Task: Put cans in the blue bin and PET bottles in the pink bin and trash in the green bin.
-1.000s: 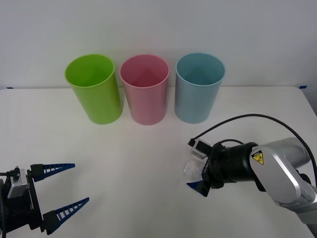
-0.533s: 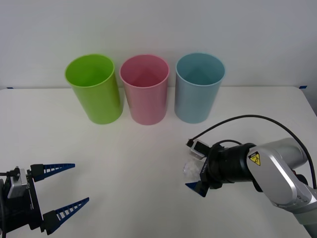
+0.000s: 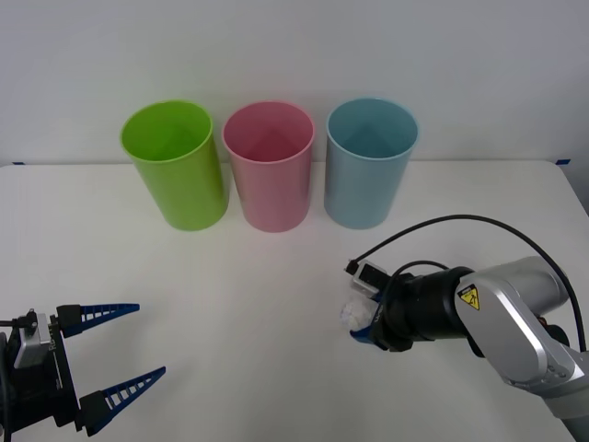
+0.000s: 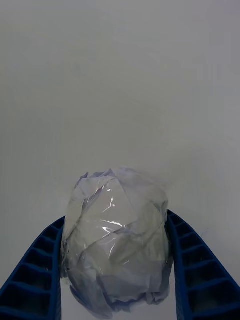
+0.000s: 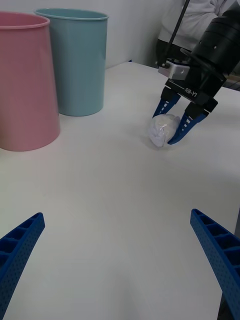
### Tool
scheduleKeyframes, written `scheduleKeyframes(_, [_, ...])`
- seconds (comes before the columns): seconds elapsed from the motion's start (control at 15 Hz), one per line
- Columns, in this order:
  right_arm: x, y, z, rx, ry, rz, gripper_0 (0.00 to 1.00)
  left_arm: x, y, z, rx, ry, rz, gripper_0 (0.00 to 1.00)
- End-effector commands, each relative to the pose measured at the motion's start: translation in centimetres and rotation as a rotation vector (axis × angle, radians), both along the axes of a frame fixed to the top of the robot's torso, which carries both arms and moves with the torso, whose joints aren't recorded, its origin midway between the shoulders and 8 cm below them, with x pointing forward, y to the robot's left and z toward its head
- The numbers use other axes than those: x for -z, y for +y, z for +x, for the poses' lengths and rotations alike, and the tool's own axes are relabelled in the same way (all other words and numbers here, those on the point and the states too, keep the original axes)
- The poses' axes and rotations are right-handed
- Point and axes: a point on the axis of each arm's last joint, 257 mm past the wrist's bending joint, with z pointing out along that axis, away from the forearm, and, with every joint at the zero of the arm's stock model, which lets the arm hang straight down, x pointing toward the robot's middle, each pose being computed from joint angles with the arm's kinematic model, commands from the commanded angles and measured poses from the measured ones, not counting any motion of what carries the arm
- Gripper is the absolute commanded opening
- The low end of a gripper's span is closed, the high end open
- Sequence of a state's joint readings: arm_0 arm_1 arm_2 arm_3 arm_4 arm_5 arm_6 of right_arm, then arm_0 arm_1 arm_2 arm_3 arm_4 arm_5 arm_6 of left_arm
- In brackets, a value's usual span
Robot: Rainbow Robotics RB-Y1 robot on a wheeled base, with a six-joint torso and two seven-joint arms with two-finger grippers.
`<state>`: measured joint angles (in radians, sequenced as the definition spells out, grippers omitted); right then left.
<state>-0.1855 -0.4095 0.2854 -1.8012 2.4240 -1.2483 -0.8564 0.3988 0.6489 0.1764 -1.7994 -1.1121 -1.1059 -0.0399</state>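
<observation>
The trash, a small wrinkly ball of clear film, lies on the white table right of centre. My right gripper is shut on the trash, one blue finger pressing each side of it. The left wrist view shows the same hold on the trash by the right gripper, low over the tabletop. At the near left my left gripper hangs open and holds nothing. Along the back stand the green bin, the pink bin and the blue bin, side by side.
The right arm's black cable arcs above its wrist. A person in a white top sits beyond the table's right side. The pink bin and blue bin stand upright and nearly touch.
The right gripper's fingers have drawn together around the film ball and now press on it. The left arm and the bins have not moved.
</observation>
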Motion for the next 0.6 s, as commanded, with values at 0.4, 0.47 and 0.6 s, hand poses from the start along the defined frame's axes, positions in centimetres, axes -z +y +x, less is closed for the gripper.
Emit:
scheduleKeyframes(0.4, [-0.4, 0.8, 0.6, 0.001, -0.035, 0.017, 0.0, 0.0, 0.0, 0.0, 0.0, 0.0, 0.0, 1.0])
scheduleKeyframes(0.47, [-1.0, 1.3, 0.9, -0.003, -0.052, 0.047, 0.0, 0.0, 0.0, 0.0, 0.0, 0.0, 0.0, 1.0])
scheduleKeyframes(0.6, [-2.9, 2.1, 1.2, -0.017, -0.076, 0.123, 0.0, 0.0, 0.0, 0.0, 0.0, 0.0, 0.0, 1.0])
